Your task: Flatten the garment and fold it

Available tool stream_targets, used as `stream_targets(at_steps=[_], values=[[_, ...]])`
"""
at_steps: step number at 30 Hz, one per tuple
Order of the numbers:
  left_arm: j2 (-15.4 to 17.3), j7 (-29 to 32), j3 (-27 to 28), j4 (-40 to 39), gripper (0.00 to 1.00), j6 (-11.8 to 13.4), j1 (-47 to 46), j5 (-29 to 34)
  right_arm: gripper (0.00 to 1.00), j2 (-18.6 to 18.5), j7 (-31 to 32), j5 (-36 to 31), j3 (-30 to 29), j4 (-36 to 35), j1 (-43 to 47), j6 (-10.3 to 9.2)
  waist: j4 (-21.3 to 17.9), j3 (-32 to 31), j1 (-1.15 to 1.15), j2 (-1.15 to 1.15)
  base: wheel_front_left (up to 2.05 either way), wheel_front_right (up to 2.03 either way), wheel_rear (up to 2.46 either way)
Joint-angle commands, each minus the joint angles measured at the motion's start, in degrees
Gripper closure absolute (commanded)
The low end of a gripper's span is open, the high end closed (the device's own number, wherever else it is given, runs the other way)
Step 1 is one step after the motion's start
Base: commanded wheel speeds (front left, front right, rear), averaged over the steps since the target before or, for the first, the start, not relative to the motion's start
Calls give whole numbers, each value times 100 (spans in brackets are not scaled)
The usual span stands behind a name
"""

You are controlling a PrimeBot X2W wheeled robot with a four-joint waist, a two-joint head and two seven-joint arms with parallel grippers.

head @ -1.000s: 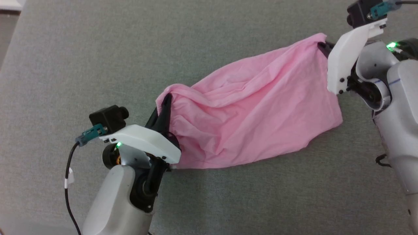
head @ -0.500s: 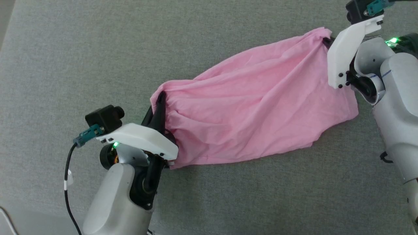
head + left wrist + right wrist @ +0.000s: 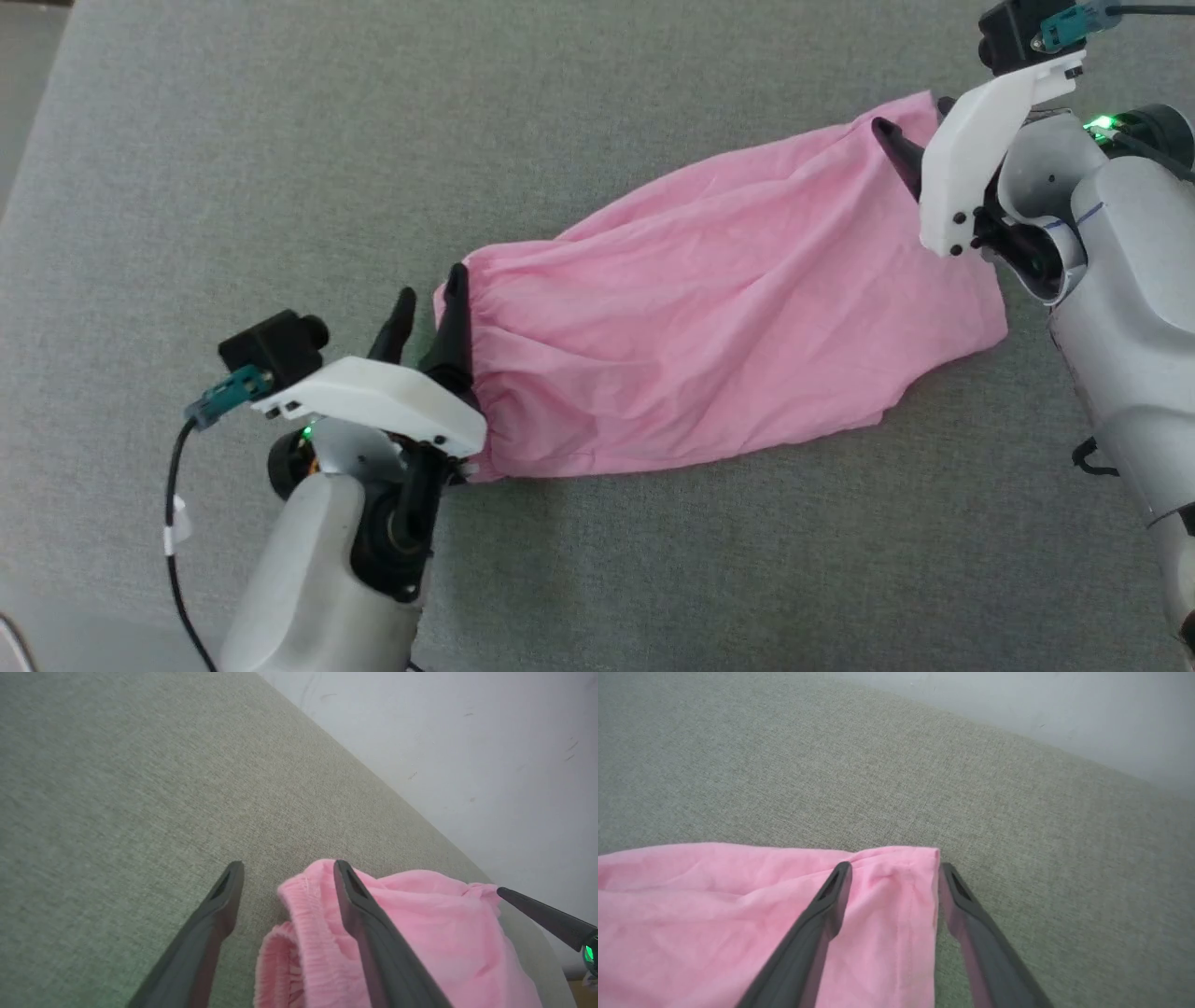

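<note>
Grey woven surface (image 3: 597,93) lies under everything; the wrist views add a pale wall (image 3: 467,728) behind it. At 8 o'clock the left gripper (image 3: 430,283) has jaws spread, one finger against the garment (image 3: 709,317), whose ruffled elastic edge the left wrist view brings out. Pink, lightly creased, it lies flat toward 2 o'clock, where the right gripper (image 3: 913,114), jaws spread, straddles its stitched hem corner.

left gripper (image 3: 430,289) lower left, jaws spread wide, fingers pointing up-view, right gripper (image 3: 913,114) upper right, jaws apart too, fingers pointing left, pale left forearm (image 3: 308,579) and right forearm (image 3: 1130,308) angled inward
</note>
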Motion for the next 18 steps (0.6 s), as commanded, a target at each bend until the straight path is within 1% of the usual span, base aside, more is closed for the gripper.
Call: stream_targets(at_steps=[1, 5, 9, 11, 14, 16, 18], values=[[55, -37, 71, -51, 0, 56, 93, -29, 0, -39, -88, 68, 27, 19, -27, -5, -28, -206, 0, 0, 0, 0, 0], [259, -107, 143, -314, 0, 266, 231, 170, 0, -115, -277, 153, -29, 97, 87, -5, -94, -595, 0, 0, 0, 0, 0], [712, -450, 55, -665, 0, 606, 458, 932, 0, -138, -528, 68, -89, 106, 343, -5, -185, -978, 0, 0, 0, 0, 0], [854, -753, -38, -879, 0, 605, 587, 1243, 0, -163, -522, -58, -63, 118, 546, -5, -204, -1111, 0, 0, 0, 0, 0], [1074, -1225, -178, -1100, 0, 568, 814, 1741, 0, -127, -276, -280, 120, 86, 853, -5, -240, -1229, 0, 0, 0, 0, 0], [1181, -1380, -294, -1191, 0, 566, 945, 2104, 0, -117, -77, -409, 214, 25, 997, -5, -240, -1255, 0, 0, 0, 0, 0], [1189, -1452, -364, -1221, 0, 600, 1078, 2367, 0, -71, 210, -477, 297, -33, 1127, -5, -235, -1275, 0, 0, 0, 0, 0]])
